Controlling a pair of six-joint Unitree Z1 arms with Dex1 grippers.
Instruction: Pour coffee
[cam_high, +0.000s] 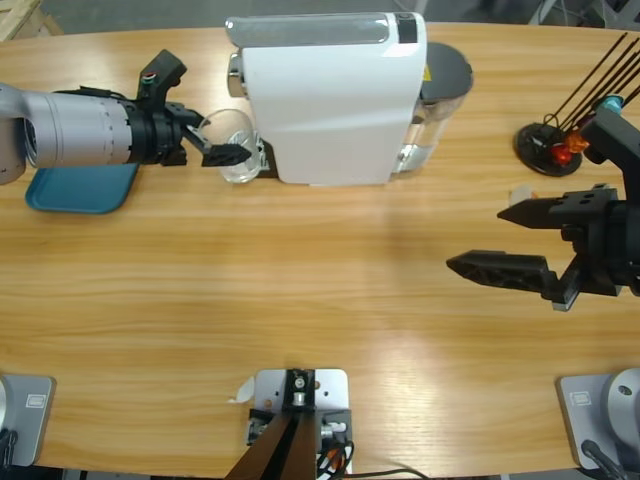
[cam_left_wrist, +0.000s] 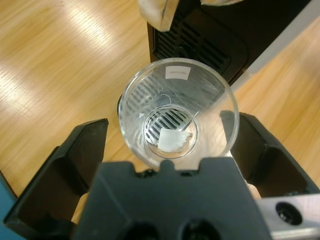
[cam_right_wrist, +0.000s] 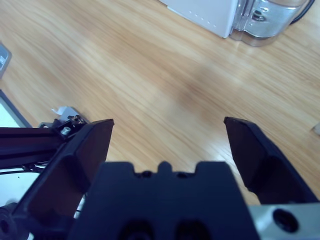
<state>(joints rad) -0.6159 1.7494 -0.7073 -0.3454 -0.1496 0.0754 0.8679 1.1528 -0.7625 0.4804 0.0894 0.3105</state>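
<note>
One clear tumbler (cam_left_wrist: 177, 112) between left hand (cam_left_wrist: 170, 137) jaws, no liquid visible.

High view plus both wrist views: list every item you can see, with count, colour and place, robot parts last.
Clear glass tumbler: one, no dark liquid visible inside, on the coffee machine's black drip grille.
White box-shaped coffee machine: one, back middle of the table, clear water tank at its far side.
Blue flat tray: one, under the left arm.
Black round stand with thin sticks: one, back right.
Long wooden table: one.
Left gripper: black jaws open around the tumbler.
Right gripper: black jaws open over bare wood.
</note>
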